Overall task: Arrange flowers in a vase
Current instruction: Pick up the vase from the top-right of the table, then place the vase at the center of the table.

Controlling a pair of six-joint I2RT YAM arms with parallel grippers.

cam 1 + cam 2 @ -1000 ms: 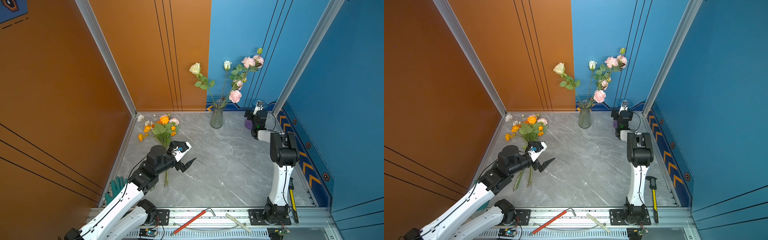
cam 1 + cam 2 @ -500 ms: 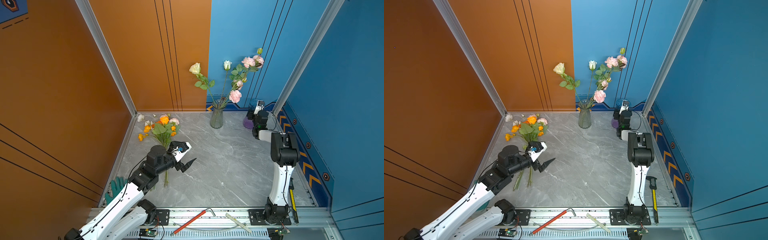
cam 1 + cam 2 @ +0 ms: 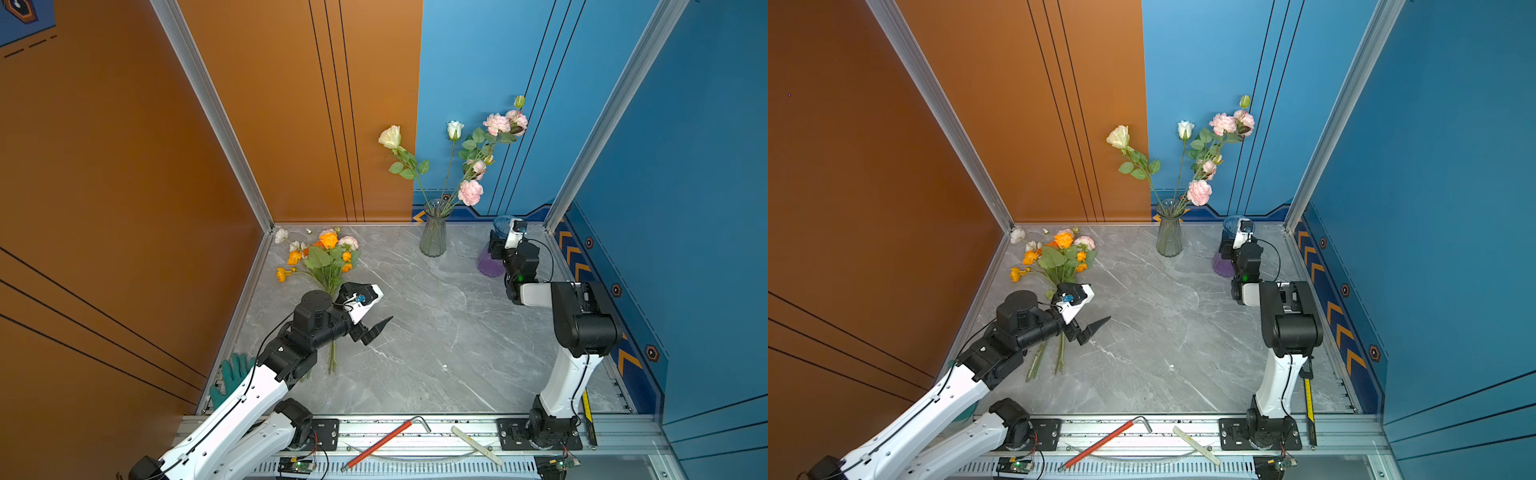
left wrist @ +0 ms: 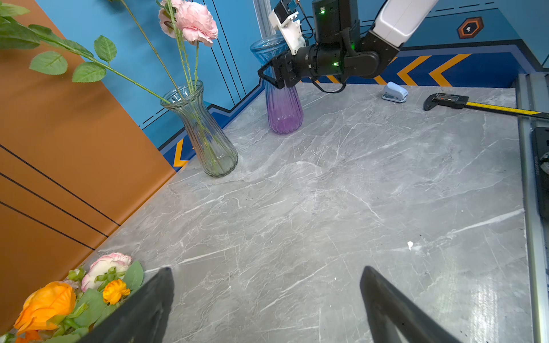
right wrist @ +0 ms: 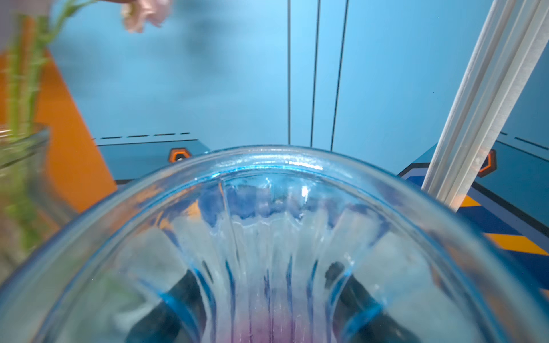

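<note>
Lying flat, the flowers (image 3: 320, 257) run stems-first beneath the left gripper (image 3: 372, 305).

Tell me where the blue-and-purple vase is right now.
In both top views the blue-and-purple vase stands at the table's far right corner, right of the clear vase of flowers, the right claw closed around its neck.

A grey marbled tabletop (image 3: 436, 340) is boxed in by panels: orange walls (image 3: 124, 166) on the left and far left, blue walls (image 3: 706, 166) on the far right and right, joined by aluminium posts (image 3: 208, 104). The light is even.
</note>
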